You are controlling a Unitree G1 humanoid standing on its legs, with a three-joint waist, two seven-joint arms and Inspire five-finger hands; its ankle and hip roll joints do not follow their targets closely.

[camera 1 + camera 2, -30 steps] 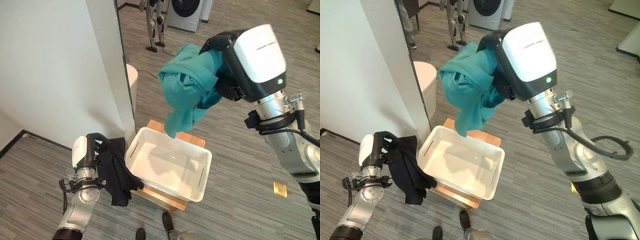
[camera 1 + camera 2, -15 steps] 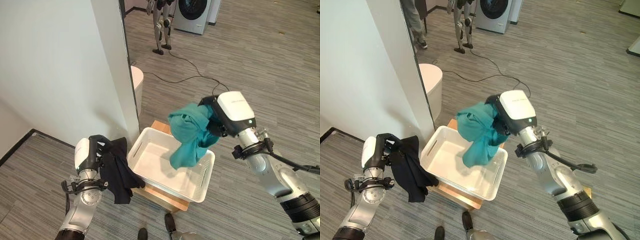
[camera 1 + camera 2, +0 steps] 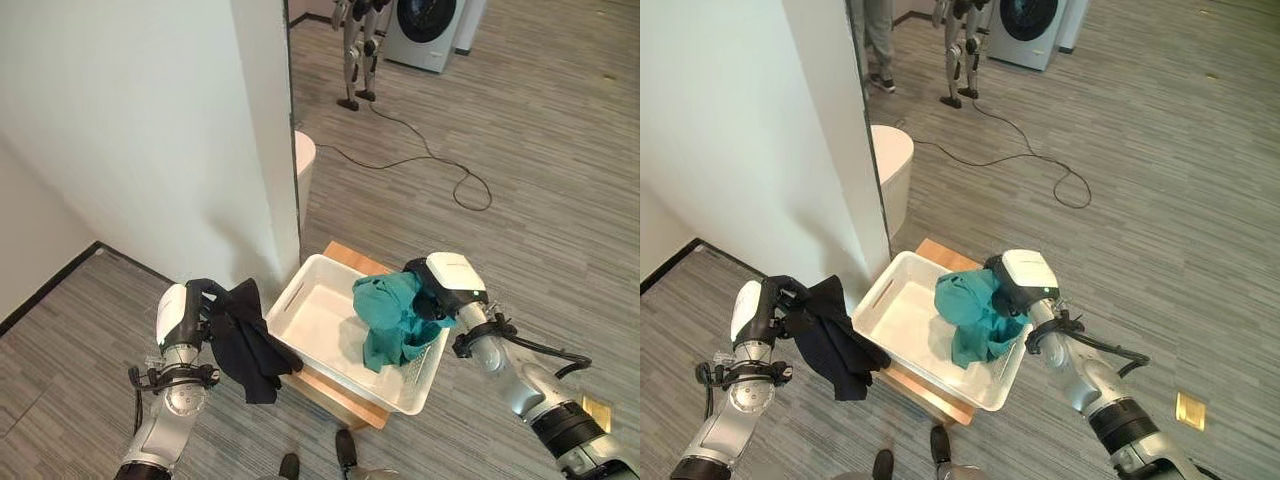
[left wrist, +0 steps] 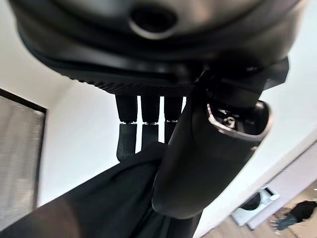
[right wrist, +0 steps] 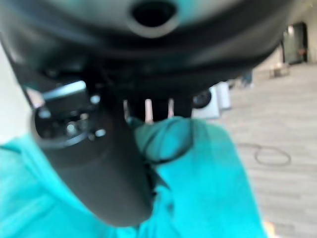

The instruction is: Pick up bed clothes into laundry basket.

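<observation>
Right eye view: our right hand (image 3: 1012,288) clutches the teal garment (image 3: 973,313) over the white basket (image 3: 902,329); we should lower it fully before releasing. Our left hand (image 3: 195,310) grips the black garment (image 3: 250,340) beside it

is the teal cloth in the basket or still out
Partly in: the teal cloth hangs bunched inside the white basket, right hand gripping it.
</observation>
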